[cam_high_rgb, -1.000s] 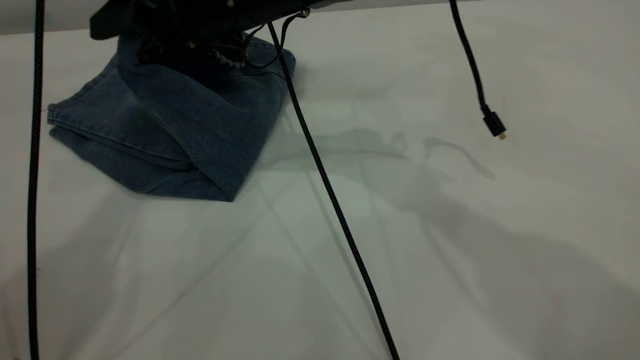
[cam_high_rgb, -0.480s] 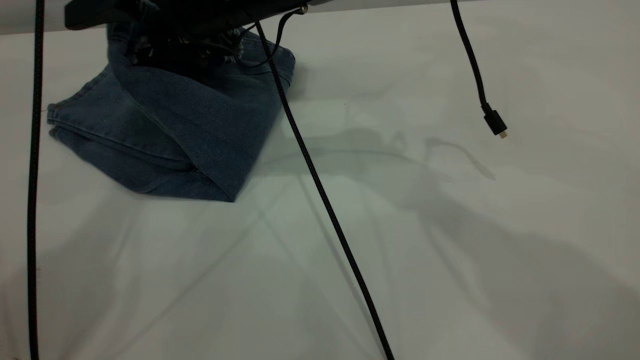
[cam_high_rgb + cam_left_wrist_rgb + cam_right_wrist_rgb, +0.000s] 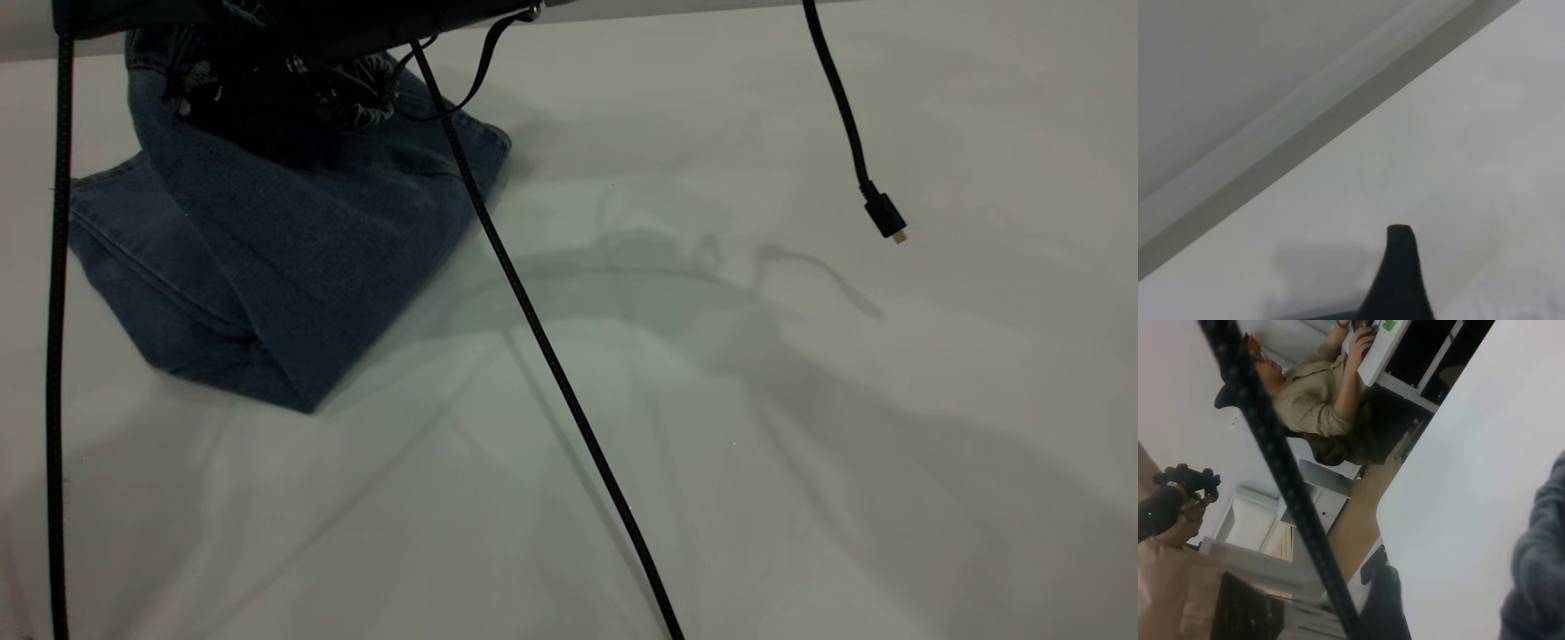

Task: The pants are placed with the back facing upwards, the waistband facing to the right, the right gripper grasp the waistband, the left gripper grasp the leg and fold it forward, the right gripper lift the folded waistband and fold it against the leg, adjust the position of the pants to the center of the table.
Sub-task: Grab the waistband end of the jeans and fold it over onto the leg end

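While the right gripper (image 3: 267, 84) is hanging over the pants (image 3: 293, 240), dark and half hidden under its own arm, I cannot tell whether it is clenched or released. The denim is rising toward it in a tent, so I am judging that it is carrying the waistband (image 3: 360, 102), which is bunching just beneath it. The pants are lying doubled near the far edge of the table (image 3: 711, 444), on the left arm's side and well off the table's middle.

The step in hand is looking like the second fold, waistband onto leg. To do it well, the gripper should be travelling low and level across the table, so that the gathered band is landing square on the hems rather than skewed. It should be letting go only once the cloth is lying flat.

The black cable (image 3: 533, 329) is hanging in the air in front of the pants and is not dragging them.

The left gripper (image 3: 1399, 267) is showing little of itself above bare table; its state is unclear.
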